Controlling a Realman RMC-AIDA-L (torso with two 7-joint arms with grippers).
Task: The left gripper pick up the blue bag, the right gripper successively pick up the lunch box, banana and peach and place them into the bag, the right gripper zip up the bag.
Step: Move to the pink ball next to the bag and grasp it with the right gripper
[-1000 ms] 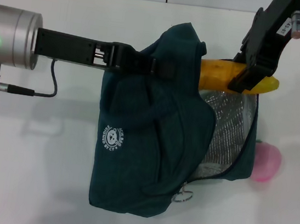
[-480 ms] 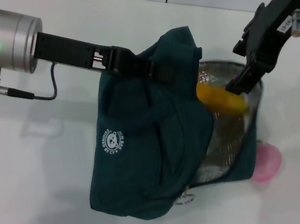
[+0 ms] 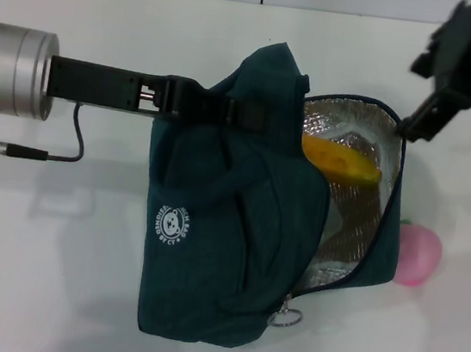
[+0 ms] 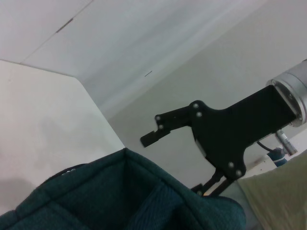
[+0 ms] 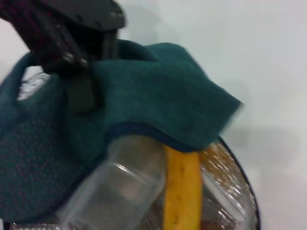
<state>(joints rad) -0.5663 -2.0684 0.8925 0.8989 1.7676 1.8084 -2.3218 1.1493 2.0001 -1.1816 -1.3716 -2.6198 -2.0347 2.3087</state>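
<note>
My blue bag (image 3: 229, 227) is dark teal with shiny silver inside, the banana (image 3: 342, 160) yellow, the peach (image 3: 419, 255) pink.

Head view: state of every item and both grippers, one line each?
blue bag: unzipped, held up by its strap.
left gripper: shut on the bag strap.
right gripper: empty, beside the bag opening.
banana: inside the bag.
lunch box: inside the bag, beside the banana.
peach: on the table, outside the bag.

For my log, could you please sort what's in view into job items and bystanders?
Job:
dark teal fabric bag
yellow curved banana
clear plastic lunch box
round pink peach
left gripper
right gripper

Bystanders:
white table
</note>
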